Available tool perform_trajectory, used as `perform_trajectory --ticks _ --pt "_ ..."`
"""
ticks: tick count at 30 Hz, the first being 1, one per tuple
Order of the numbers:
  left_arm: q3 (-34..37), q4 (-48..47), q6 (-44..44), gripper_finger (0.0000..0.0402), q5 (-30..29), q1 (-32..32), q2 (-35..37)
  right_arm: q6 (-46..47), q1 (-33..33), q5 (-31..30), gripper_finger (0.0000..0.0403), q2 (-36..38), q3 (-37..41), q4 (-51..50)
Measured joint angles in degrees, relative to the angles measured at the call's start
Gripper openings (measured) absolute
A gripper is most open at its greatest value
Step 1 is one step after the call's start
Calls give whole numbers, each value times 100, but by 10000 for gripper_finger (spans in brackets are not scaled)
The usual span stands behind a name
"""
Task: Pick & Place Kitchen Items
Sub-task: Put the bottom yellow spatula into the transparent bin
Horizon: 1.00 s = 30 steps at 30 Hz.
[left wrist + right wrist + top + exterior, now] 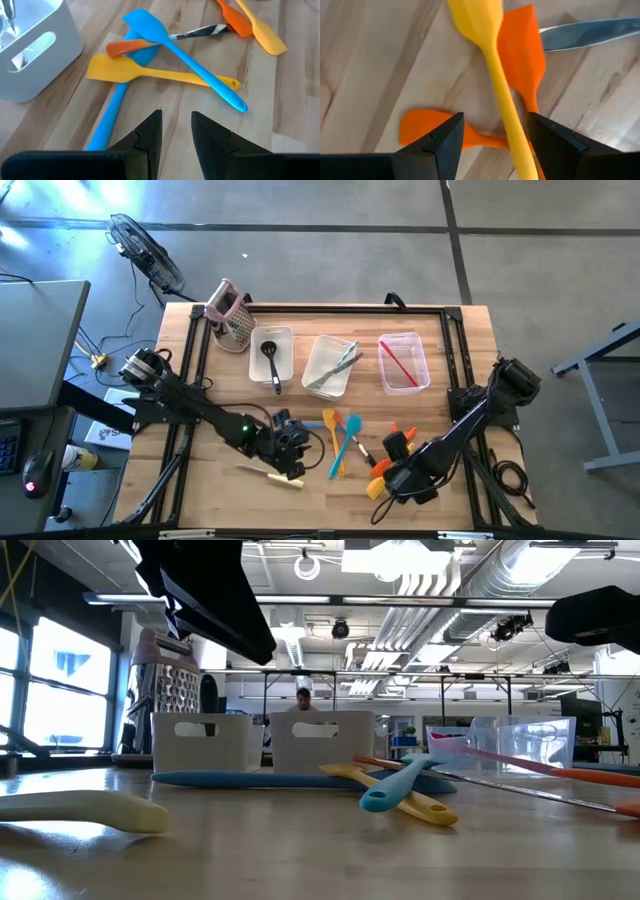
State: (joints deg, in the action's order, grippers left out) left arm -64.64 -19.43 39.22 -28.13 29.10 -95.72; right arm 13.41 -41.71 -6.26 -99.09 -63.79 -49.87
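The right tool (492, 145) stands open over a yellow spatula (492, 75) on the tabletop (200, 480), near right. Centre the handle between the fingers before closing. The left tool (176, 132), part-open and empty, faces the central spatula pile.

Both arms are matte black, the left arm (190, 408) showing a small green light and dark cables.

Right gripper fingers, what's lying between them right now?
In the right wrist view, a yellow spatula's handle runs through the gap between the open fingers of the right gripper, over orange spatulas on the wooden table.
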Motion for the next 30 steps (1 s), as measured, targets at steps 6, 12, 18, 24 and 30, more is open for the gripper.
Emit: perform_trajectory --ticks 6,12,18,24,30 --pt "0 103 82 102 15 -22 0 -562 194 143 211 0 0 -14" --pt "0 504 160 102 12 -24 0 -770 402 196 211 0 1 -25" --pt "-2 713 160 102 -107 -22 -2 -772 381 443 211 0 436 292" --pt "-2 932 316 102 -428 -23 -4 -767 272 182 211 4 843 593" --pt "-2 1040 604 102 -655 -22 -4 -723 271 245 206 11 985 820"
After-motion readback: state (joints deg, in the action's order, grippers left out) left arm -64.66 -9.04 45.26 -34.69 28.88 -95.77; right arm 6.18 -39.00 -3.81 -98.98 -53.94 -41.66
